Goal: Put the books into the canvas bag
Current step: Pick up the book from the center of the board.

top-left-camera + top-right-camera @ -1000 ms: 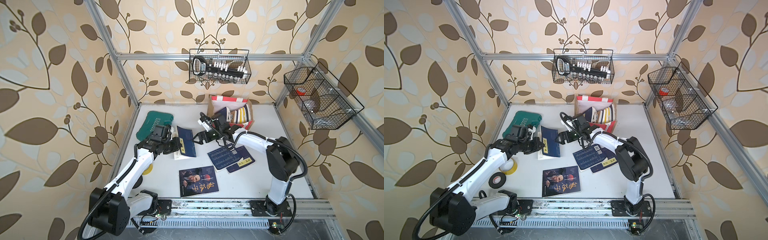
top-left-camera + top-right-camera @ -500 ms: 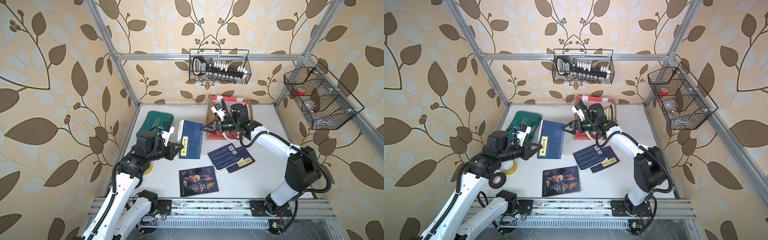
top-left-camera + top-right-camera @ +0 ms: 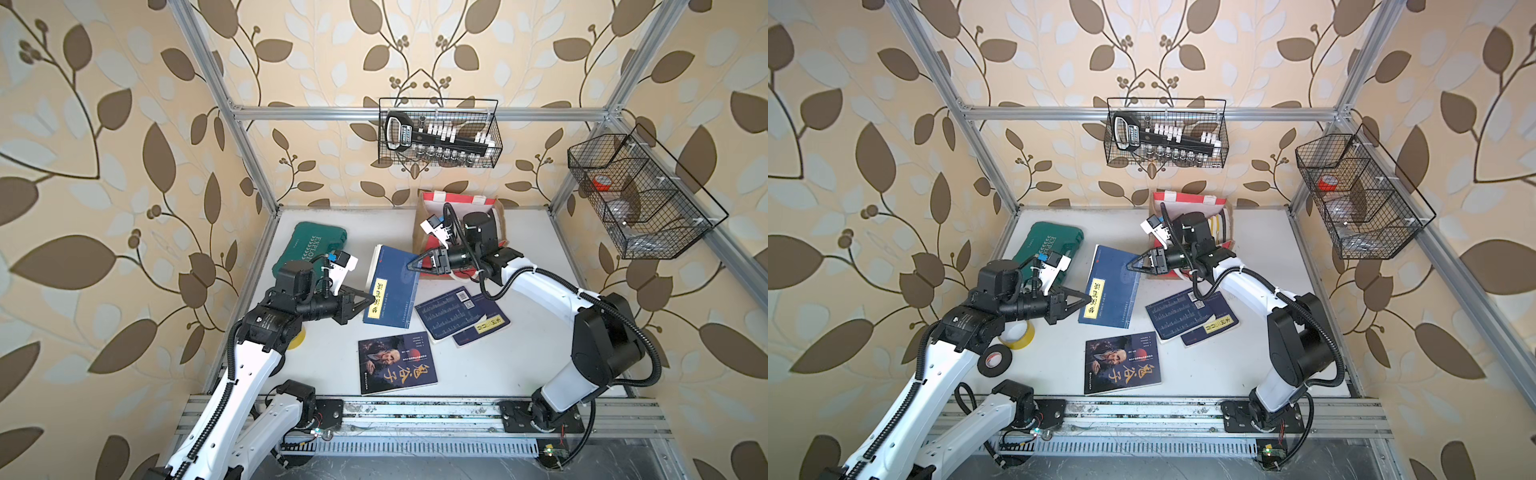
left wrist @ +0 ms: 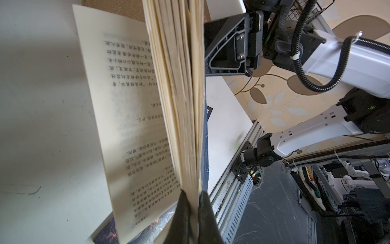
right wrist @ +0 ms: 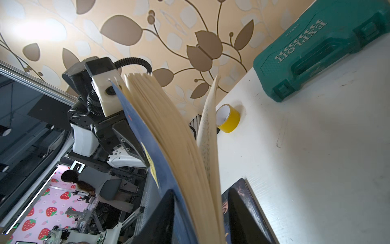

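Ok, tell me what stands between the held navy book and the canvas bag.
Only the robot's own right arm. The left gripper is shut on the near edge of the navy book. The right gripper is at the book's far edge, and its wrist sits right in front of the canvas bag. Nothing else visible lies between them.

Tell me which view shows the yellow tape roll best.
Right wrist view: the yellow tape roll shows almost whole. In both top views the left arm covers part of it. The left wrist view misses it.
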You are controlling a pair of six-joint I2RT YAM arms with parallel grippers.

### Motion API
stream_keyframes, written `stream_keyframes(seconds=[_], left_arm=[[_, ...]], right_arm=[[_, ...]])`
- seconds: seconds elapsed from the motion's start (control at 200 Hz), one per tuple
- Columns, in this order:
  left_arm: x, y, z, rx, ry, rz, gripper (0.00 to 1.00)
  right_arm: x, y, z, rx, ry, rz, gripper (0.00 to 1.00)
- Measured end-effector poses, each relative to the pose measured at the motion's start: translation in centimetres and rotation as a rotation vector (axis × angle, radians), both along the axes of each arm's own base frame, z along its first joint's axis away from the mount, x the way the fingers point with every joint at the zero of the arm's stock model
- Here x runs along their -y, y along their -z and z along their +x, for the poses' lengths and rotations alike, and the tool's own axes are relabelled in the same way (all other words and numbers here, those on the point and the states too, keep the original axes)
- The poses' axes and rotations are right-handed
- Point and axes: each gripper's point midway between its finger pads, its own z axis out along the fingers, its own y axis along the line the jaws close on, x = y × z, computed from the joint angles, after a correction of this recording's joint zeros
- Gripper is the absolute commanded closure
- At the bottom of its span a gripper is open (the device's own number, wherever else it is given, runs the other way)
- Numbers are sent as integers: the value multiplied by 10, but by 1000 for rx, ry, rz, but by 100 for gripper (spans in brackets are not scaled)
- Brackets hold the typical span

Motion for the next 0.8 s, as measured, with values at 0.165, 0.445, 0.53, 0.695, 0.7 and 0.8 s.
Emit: stream_keyframes(seconds=[0.165,0.445,0.53,0.695,0.7,0.8], left_arm=[[0,0,2,7,0,2,100],[-3,5,12,6,-36,29,1],[-7,10,17,-3,-69,53,1],[-16,18,24,-5,-130,100,1],[-16,18,25,-6,-133,102,1],[-21,23,29,-11,-163,128,1]], right_arm=[[4,-12,-2,-3,3,20,100],[27,-31,11,32,107,14,100],[52,-43,30,79,253,-12,100],[107,-95,60,269,591,-71,100],[108,-96,60,273,597,-72,100],[139,-133,65,392,769,-82,100]])
